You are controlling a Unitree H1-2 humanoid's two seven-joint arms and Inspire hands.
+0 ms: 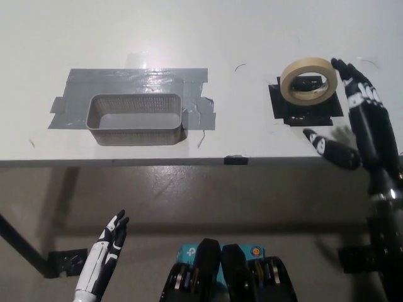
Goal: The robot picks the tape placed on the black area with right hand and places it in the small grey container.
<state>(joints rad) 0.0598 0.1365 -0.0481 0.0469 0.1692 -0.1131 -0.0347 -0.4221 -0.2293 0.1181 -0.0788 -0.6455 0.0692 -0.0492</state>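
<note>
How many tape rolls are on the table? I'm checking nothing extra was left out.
1. The tape roll sits on the black patch at the table's right, beside the open right hand. None shows in the grey container.
</note>
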